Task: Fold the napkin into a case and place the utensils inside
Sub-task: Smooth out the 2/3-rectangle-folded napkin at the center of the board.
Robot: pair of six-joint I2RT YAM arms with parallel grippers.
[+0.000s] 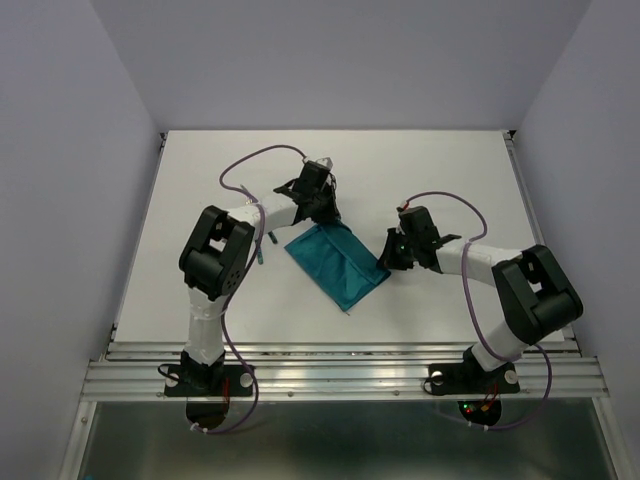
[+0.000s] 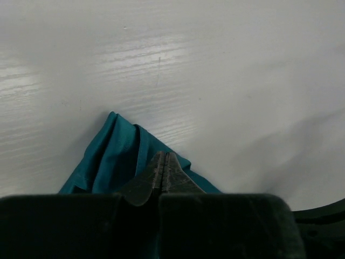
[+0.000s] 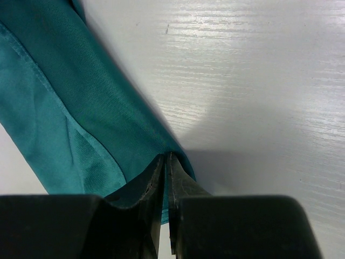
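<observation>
Two arms of like build, the left arm [image 1: 215,262] and the right arm [image 1: 530,295]: black, boxy joint housings joined by links wrapped in white. A thin purple cable [image 1: 268,150] loops along each arm. The black bases [image 1: 205,380] are bolted to a ribbed aluminium rail [image 1: 340,378]; red and green lights [image 1: 478,405] glow by the right base. The left end effector [image 2: 163,162] and the right end effector [image 3: 166,159] each carry two dark, tapered fingers [image 3: 186,189].
</observation>
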